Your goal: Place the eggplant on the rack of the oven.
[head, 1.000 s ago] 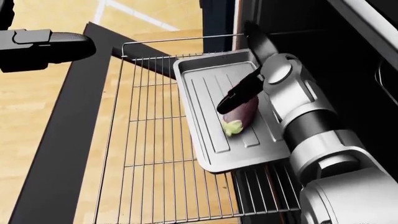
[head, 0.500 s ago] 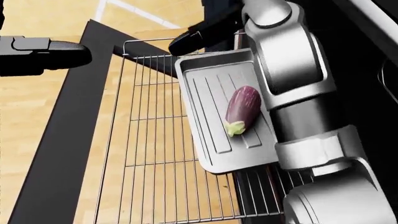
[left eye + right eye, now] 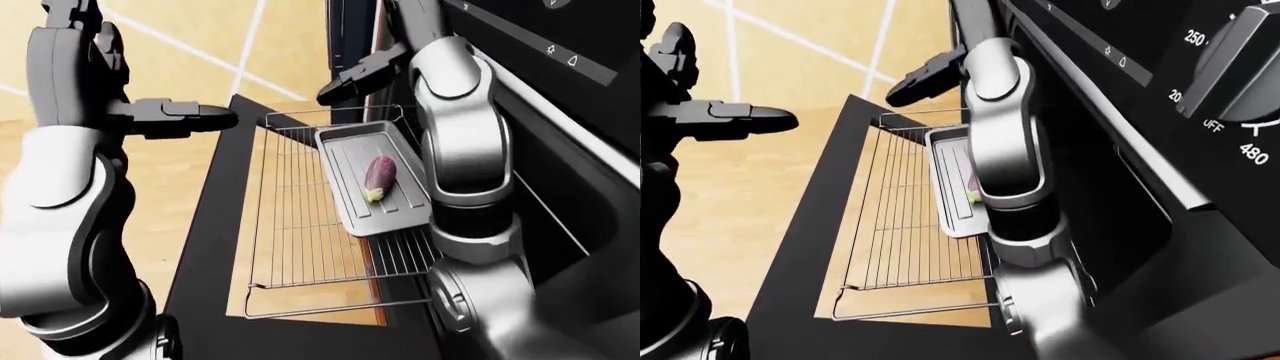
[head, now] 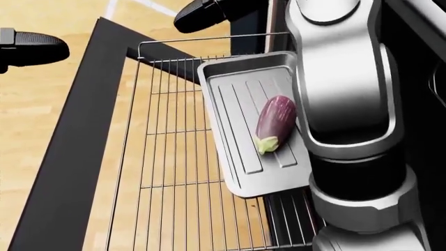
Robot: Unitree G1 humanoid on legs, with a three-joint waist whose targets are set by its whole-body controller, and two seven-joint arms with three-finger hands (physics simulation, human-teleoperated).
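Eggplant, purple with a green stem (image 4: 274, 127), lies on the grey ridged metal tray (image 4: 237, 89) at the pulled-out wire oven rack's (image 4: 174, 157) right edge. We judge placing done, retreat next: right hand (image 3: 360, 75) is raised well clear, holding nothing, left hand (image 3: 180, 118) outstretched and empty, fingers together.

The robot's arms are built of smooth, glossy silver-grey shells, rounded like capsules, joined by black cylindrical bands at the joints. The right arm (image 3: 462, 142) shows a round silver cap over a joint and a dark collar below the forearm shell. The left arm (image 3: 55, 195) has the same finish. The left hand (image 3: 175, 118) and right hand (image 3: 360, 75) are matte black, with blunt, rounded fingers.
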